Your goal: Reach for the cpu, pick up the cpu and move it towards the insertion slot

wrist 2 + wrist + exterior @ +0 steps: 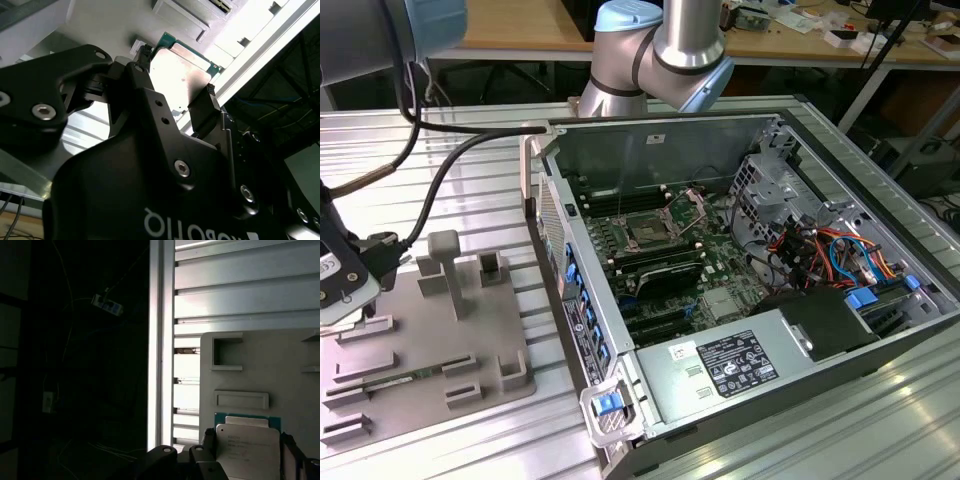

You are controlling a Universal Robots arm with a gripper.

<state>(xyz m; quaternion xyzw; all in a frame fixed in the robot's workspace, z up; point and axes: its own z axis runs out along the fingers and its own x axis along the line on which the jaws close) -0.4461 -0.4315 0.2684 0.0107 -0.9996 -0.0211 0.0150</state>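
The cpu (182, 70) sits between the two fingers (209, 100) of the tool (176, 76). Its silvery top faces the tool body and its green edge is exposed. In both wrist views the fingers bear on two opposite edges of the chip, so the tool is closed on the cpu. The chip has cleared the grey tray (470, 340). The tray lies directly beyond it in the first wrist view.

The tray rests on the slatted table (470, 160) at the exterior view's left. The insertion slot (650, 232) is well apart from it, inside the open computer case (880, 330) toward the exterior view's right.

Hazards:
- Grip is on thin edges only. A jolt or uneven finger contact could tilt or drop the chip.
- The case side wall (548, 215) stands between tray and slot. A low transfer path could strike it.
- The black cable (450, 165) trailing to the tool could snag on the case.
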